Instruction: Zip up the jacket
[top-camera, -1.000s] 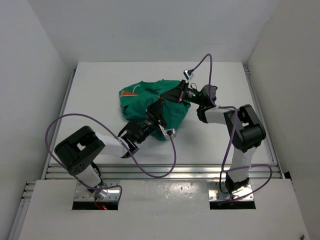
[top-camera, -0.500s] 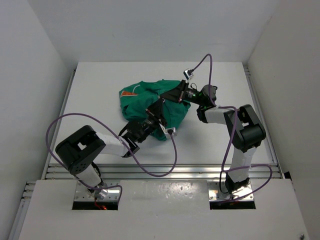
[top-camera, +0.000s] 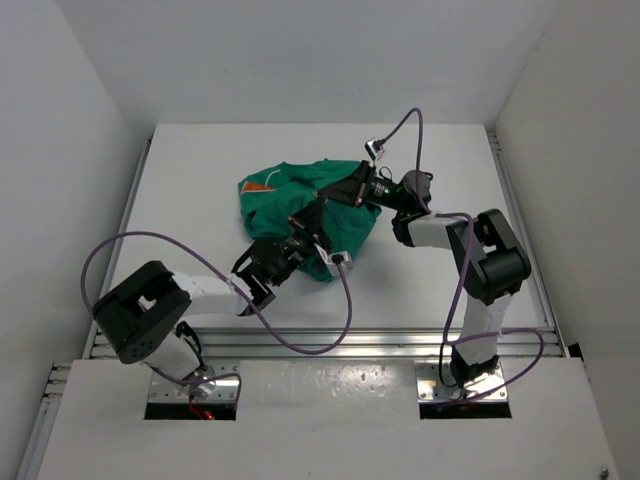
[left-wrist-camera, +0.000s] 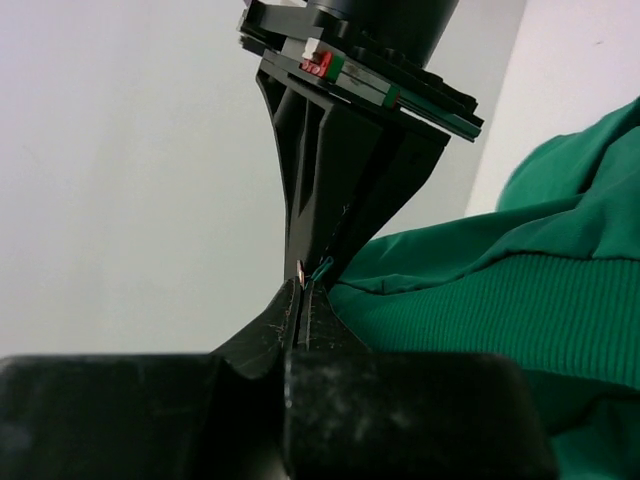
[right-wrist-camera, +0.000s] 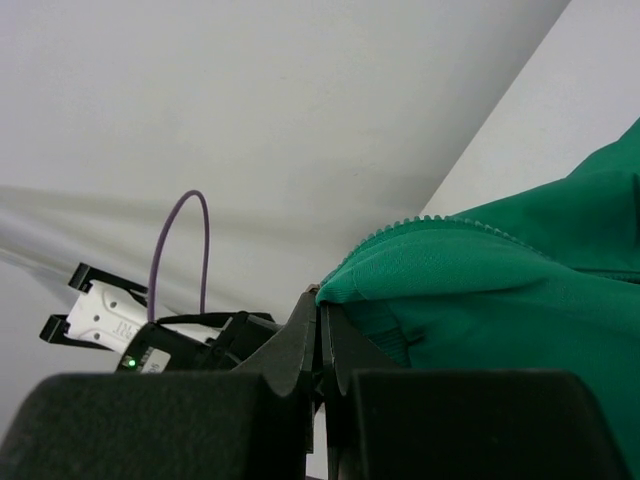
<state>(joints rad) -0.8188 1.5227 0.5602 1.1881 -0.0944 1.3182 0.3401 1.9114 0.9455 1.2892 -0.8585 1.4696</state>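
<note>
I see green fabric jacket (top-camera: 290, 195) bunched mid white table (top-camera: 200, 160). Left gripper (left-wrist-camera: 303, 292) pinched shut on jacket edge, likely zipper pull. Right gripper (right-wrist-camera: 320, 305) clamped on edge beside zipper teeth (right-wrist-camera: 440, 222). I'd hold fabric taut and pull slowly along the teeth.

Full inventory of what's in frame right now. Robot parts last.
jacket: 1, green, bunched mid-table
orange patch: 1, orange, on the jacket's left end
zipper teeth: 1 row visible, green, along the jacket edge in the right wrist view
table: 1, white, under everything
walls: 3, white, left, back and right of the table
cables: 2, purple, one looping off each arm
arms: 2, white and black, bases at the near edge, both reaching to the jacket
left tool: 1, black, shut at the jacket's middle
right tool: 1, black, shut on the jacket's zipper edge
</note>
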